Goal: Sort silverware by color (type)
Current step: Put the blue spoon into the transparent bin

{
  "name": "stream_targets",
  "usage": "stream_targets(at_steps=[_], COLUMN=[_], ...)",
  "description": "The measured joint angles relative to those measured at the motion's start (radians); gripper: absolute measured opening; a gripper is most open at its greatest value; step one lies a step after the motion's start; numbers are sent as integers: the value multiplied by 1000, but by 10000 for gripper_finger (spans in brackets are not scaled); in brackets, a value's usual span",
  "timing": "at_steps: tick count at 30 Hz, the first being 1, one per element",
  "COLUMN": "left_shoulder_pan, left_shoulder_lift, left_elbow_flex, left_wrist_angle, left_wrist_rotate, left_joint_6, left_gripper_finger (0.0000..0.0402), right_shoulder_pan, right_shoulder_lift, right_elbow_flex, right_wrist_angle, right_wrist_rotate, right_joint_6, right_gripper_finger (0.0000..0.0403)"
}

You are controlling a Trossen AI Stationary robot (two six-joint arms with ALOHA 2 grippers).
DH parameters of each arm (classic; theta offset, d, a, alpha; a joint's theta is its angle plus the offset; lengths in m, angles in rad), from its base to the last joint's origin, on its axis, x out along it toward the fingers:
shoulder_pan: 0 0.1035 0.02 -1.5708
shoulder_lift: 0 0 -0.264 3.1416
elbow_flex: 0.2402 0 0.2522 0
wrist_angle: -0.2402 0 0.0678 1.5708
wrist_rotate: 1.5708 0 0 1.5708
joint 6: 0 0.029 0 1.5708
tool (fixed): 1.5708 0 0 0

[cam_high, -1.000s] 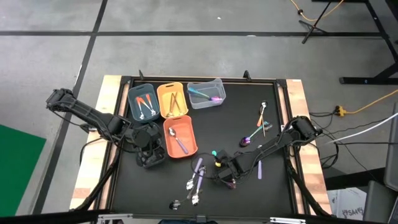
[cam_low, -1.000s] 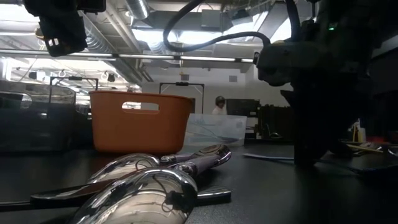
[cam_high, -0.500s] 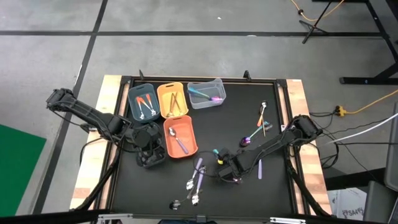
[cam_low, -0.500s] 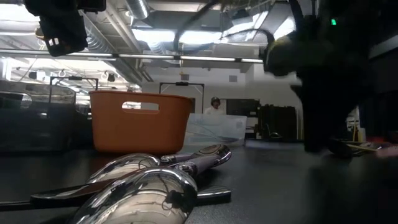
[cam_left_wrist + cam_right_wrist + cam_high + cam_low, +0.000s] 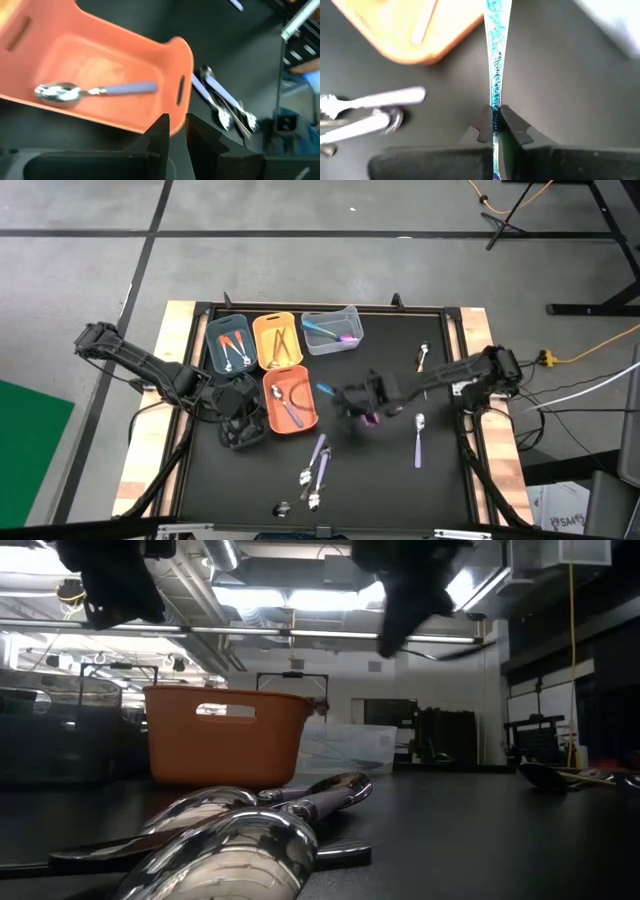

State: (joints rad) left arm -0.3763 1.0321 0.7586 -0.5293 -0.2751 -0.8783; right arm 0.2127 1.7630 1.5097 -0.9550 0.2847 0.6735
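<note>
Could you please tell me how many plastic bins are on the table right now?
5: a blue bin, a yellow bin and a clear bin in a row along the table's far edge, an orange bin just in front of them, and a black bin to the left of the orange one.

Black counter with bins and loose silverware

The counter (image 5: 400, 480) has a black top edged by light wood. Beyond the right claw (image 5: 352, 402), along the far edge, stand a dark blue bin (image 5: 229, 343), a yellow bin (image 5: 277, 338) and a clear bin (image 5: 331, 330). An orange bin (image 5: 289, 400) stands between the right claw and the left claw (image 5: 240, 420). Lavender-handled pieces (image 5: 315, 470) lie nearer than the right claw; a lavender spoon (image 5: 418, 440) and another piece (image 5: 422, 360) lie toward its arm's side.
</note>
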Motion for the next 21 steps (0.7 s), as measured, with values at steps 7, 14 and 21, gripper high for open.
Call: stream_targets(at_steps=[7, 14, 21], left_shoulder_pan=[0, 0, 2], left_shoulder_lift=[0, 0, 10], left_elbow_flex=[0, 0, 0], left_wrist_angle=[2, 8, 11], left_wrist_rotate=[-179, -250, -360], left_joint_6=[0, 0, 0], left_gripper_finger=[56, 56, 56], right_shoulder_pan=[-242, -482, -621], right_shoulder_lift=[-5, 8, 66], right_elbow_flex=[123, 132, 132], right_wrist_angle=[86, 327, 447], right_wrist_rotate=[-14, -184, -312], right_joint_6=[-393, -668, -831], right_gripper_finger=[1, 1, 1])
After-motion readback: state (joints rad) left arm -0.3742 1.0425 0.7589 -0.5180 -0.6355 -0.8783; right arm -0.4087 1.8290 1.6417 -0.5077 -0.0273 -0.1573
